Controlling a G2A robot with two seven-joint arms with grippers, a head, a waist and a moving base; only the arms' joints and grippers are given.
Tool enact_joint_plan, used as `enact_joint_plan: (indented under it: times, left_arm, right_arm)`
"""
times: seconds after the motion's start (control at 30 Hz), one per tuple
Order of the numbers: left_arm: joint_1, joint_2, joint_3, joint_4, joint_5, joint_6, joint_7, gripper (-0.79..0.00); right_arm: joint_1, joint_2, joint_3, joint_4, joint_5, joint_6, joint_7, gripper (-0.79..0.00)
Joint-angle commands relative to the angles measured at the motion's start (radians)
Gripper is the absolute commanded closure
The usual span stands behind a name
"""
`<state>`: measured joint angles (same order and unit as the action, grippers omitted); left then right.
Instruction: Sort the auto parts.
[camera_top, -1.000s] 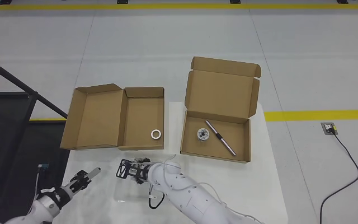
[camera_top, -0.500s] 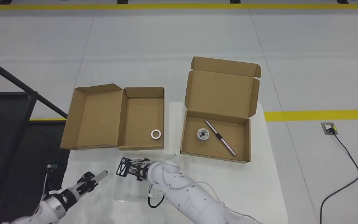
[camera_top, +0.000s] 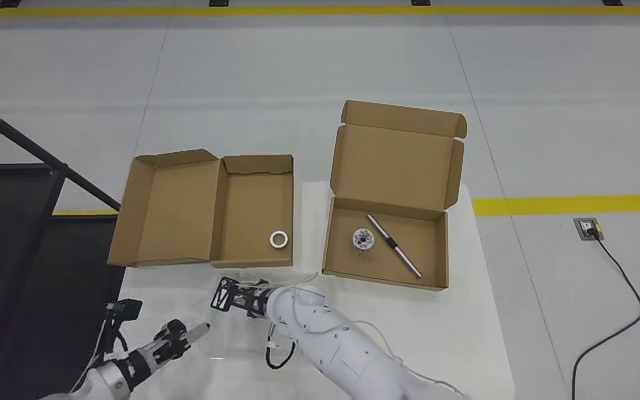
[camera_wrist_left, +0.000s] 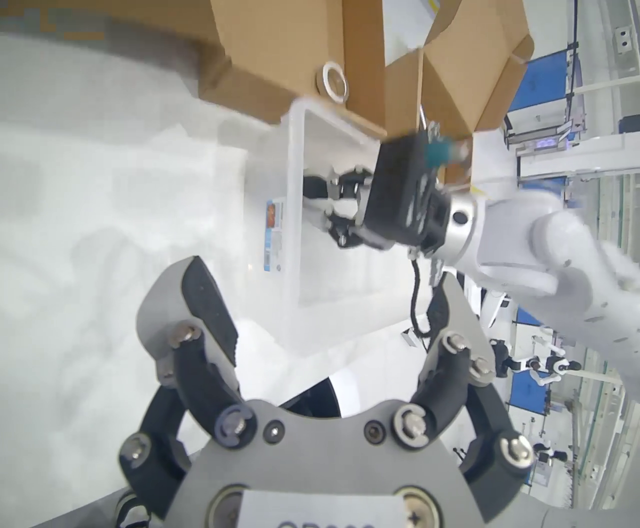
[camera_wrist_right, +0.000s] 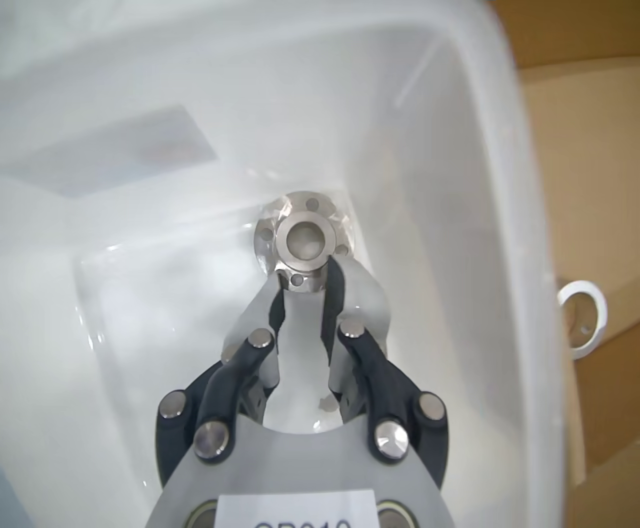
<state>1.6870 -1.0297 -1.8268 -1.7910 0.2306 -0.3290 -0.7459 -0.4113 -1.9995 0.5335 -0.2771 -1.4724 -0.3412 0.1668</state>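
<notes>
A clear plastic bin (camera_top: 237, 335) stands on the white table in front of the left cardboard box (camera_top: 255, 215). My right gripper (camera_wrist_right: 304, 280) is down inside the bin, partly open over a silver flanged hub (camera_wrist_right: 302, 239) near the bin's corner. In the top view this right gripper (camera_top: 226, 297) lies at the bin's far edge. My left gripper (camera_wrist_left: 330, 315) is open and holds nothing, a little way from the bin's wall (camera_wrist_left: 295, 200); seen from above, the left gripper (camera_top: 192, 331) is at the bin's left side.
A white ring (camera_top: 279, 238) lies in the left box. The right cardboard box (camera_top: 430, 250) holds a small gear-like part (camera_top: 362, 239) and a thin rod (camera_top: 393, 245). Both boxes have their lids folded open. My right arm reaches over the table right of the bin.
My left arm has moved rightward along the table's front, closer to the bin. The right gripper has stayed in the bin, shifting only slightly.
</notes>
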Motion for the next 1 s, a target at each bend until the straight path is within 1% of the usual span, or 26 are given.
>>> enact_joint_plan:
  times: [0.0,0.23,0.33,0.43,0.5,0.67,0.73,0.77,0.83,0.97]
  left_arm:
    - [0.000,0.000,0.012,-0.001,0.013,0.001,0.012,-0.785]
    - [-0.002,0.001,0.022,-0.002,0.022,0.006,0.026,-0.785]
    - [0.002,0.003,0.001,0.001,0.004,0.006,0.039,-0.785]
    - [0.000,0.005,-0.036,0.012,-0.024,0.009,0.048,-0.785]
    - [-0.016,0.007,-0.056,0.018,-0.050,0.023,0.053,-0.785]
    - [-0.041,0.010,-0.093,0.063,-0.097,0.052,0.060,-0.785]
    - [-0.043,0.012,-0.103,0.076,-0.103,0.052,0.064,-0.785]
    - [-0.044,0.012,-0.108,0.082,-0.105,0.053,0.070,-0.785]
    - [-0.043,0.012,-0.118,0.092,-0.115,0.054,0.079,-0.785]
    - [-0.045,0.014,-0.142,0.117,-0.141,0.057,0.085,-0.785]
  right_arm:
    - [0.001,0.000,0.000,-0.003,-0.001,-0.002,-0.002,0.000]
    - [0.000,0.001,0.000,-0.006,-0.010,0.009,-0.011,0.000]
    - [0.000,0.002,0.003,-0.006,-0.011,0.019,-0.017,0.000]
    - [-0.004,0.004,0.004,-0.002,-0.016,0.019,-0.038,0.000]
    - [-0.018,0.004,-0.004,-0.007,-0.032,0.015,-0.057,0.000]
    - [-0.028,0.005,-0.003,-0.018,-0.039,0.028,-0.062,0.000]
    - [-0.028,0.006,-0.002,-0.017,-0.039,0.025,-0.065,-0.157]
    - [-0.027,0.005,-0.001,-0.017,-0.040,0.023,-0.065,-0.222]
    - [-0.025,0.005,0.000,-0.016,-0.041,0.021,-0.066,-0.268]
    - [-0.023,0.005,0.003,-0.019,-0.044,0.031,-0.075,-0.280]
